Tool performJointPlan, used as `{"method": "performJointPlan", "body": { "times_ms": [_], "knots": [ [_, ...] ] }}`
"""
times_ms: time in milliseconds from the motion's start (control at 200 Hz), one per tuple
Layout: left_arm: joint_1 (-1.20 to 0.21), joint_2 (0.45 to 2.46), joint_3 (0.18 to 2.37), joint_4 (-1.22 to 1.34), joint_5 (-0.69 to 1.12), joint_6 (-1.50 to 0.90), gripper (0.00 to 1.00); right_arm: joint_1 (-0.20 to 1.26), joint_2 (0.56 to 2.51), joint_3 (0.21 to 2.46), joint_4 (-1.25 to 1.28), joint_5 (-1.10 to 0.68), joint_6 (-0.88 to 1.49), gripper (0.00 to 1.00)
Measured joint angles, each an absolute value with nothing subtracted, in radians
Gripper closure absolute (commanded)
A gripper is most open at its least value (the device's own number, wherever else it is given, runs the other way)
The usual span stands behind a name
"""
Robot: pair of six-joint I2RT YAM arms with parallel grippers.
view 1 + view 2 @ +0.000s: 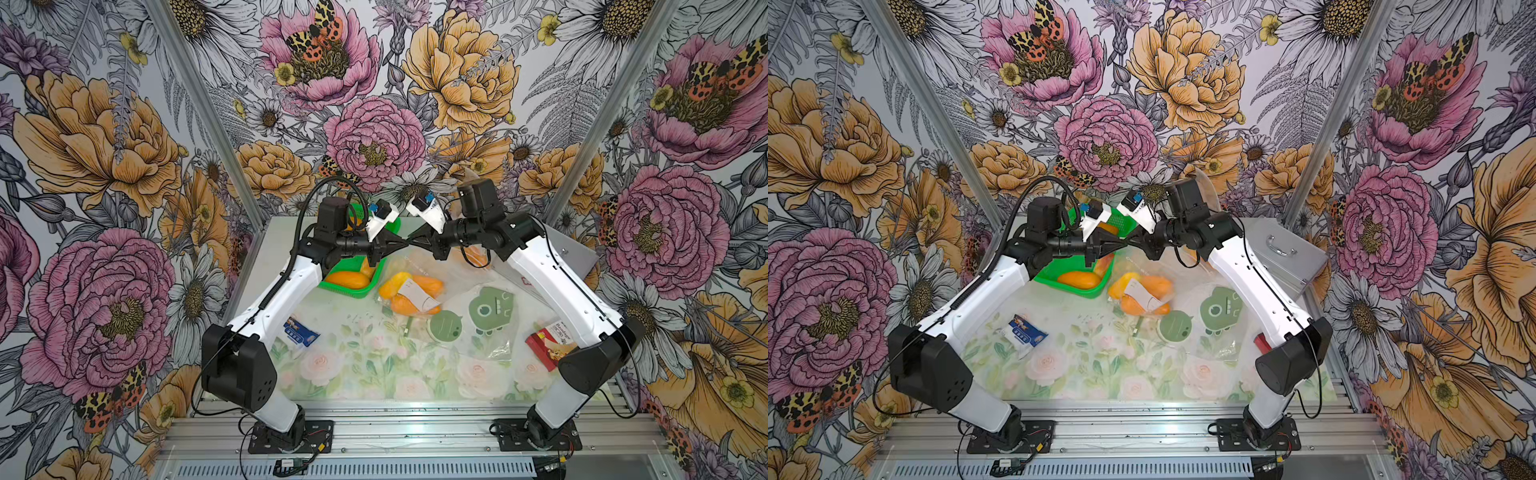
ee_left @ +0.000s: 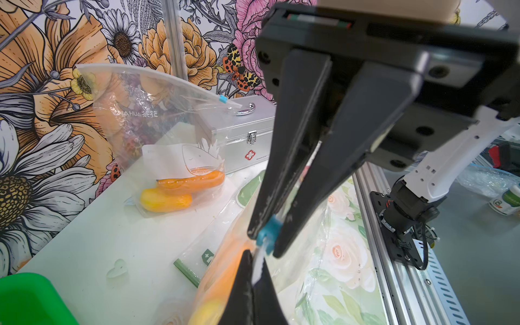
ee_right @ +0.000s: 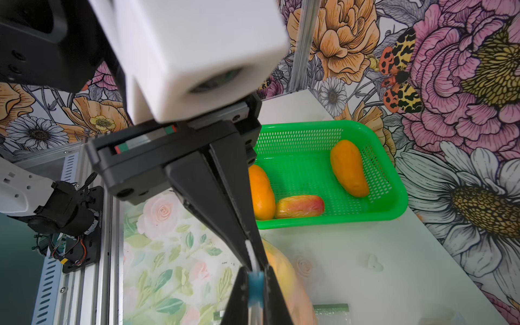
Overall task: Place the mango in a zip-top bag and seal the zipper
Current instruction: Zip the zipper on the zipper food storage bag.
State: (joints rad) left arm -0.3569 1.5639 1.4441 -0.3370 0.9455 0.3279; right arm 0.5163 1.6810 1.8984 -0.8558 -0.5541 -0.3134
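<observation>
A clear zip-top bag (image 1: 411, 291) (image 1: 1142, 293) hangs between both grippers over the back middle of the table, with orange and yellow mangoes (image 2: 222, 270) and a white label inside. My left gripper (image 1: 401, 245) (image 2: 255, 264) is shut on the bag's white zipper strip (image 3: 250, 250). My right gripper (image 1: 413, 242) (image 3: 256, 274) meets it tip to tip and is shut on the blue slider (image 2: 267, 229) (image 3: 256, 284) of that zipper. Three more mangoes (image 3: 349, 171) lie in the green basket (image 3: 295, 135) (image 1: 353, 286).
A silver first-aid box (image 1: 573, 257) (image 2: 253, 135) stands at the back right, and a second bag with mangoes (image 2: 174, 168) leans near it. Green frog-shaped pieces in plastic (image 1: 490, 309), a blue-white packet (image 1: 299, 332) and a red box (image 1: 548, 340) lie on the mat.
</observation>
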Motion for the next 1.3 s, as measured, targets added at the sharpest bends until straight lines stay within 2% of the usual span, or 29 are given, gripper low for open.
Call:
{"method": "performJointPlan", "body": {
  "times_ms": [435,1301],
  "knots": [
    [-0.303,1.541,1.444,-0.337,0.889,0.286,1.0,0.515,1.633,1.862,-0.859,-0.464,-0.357,1.0],
    [-0.19,1.477,1.361,-0.295,0.831,0.204,1.0,0.414,1.438,1.664,-0.916,-0.426,-0.369,1.0]
  ]
}}
